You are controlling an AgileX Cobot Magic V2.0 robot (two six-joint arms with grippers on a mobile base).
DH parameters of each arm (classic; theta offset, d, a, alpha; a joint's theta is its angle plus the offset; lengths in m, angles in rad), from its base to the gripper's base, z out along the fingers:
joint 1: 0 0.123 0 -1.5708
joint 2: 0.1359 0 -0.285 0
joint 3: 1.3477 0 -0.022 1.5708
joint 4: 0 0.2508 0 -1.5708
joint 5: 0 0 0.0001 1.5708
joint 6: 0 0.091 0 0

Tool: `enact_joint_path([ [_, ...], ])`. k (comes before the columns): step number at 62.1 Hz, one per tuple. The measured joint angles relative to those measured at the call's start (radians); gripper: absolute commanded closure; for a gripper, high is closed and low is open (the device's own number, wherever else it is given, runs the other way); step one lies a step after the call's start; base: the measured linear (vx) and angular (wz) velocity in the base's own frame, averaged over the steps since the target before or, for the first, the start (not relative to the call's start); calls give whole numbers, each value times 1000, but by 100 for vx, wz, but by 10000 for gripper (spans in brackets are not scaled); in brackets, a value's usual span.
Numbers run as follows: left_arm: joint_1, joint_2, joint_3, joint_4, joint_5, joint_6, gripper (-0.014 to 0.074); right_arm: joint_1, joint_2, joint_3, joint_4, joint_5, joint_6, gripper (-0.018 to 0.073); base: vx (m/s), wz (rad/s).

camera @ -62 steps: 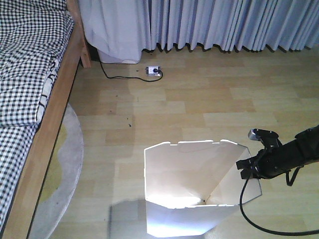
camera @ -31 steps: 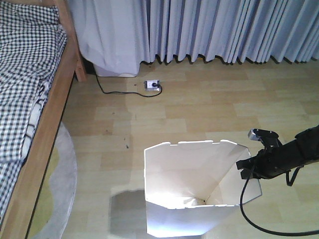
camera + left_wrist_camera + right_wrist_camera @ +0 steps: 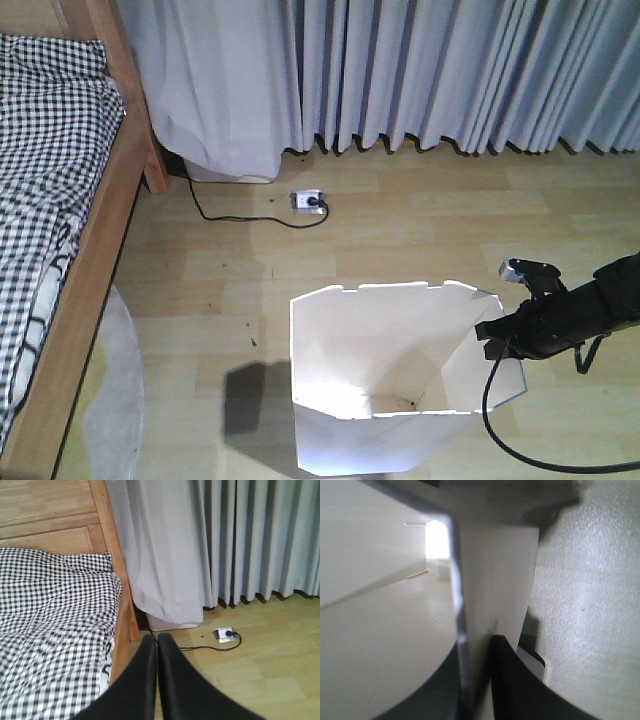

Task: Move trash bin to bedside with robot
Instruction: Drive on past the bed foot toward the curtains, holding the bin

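Curtains (image 3: 450, 70) loom nearer and the bed (image 3: 50, 200) has slid left, so the base is rolling. The bin (image 3: 350, 330) sits near-centre, right of the bed, its right rim pinched by the right gripper (image 3: 492, 335). The left gripper (image 3: 157, 670) is pressed together, empty.

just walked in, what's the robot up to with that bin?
The right gripper has its jaws closed over the right-hand rim of the white trash bin, one on each side of the wall. The bin hangs upright above the wood floor, well apart from the bed on the left. The left gripper is shut, holds nothing, and points toward the bed.
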Motion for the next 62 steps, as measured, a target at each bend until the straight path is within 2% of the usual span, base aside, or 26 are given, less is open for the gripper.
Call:
enact_joint_path([
  [62,0,0,0,0,0,0,602,0,0,0,0,2,0,565,28,2],
])
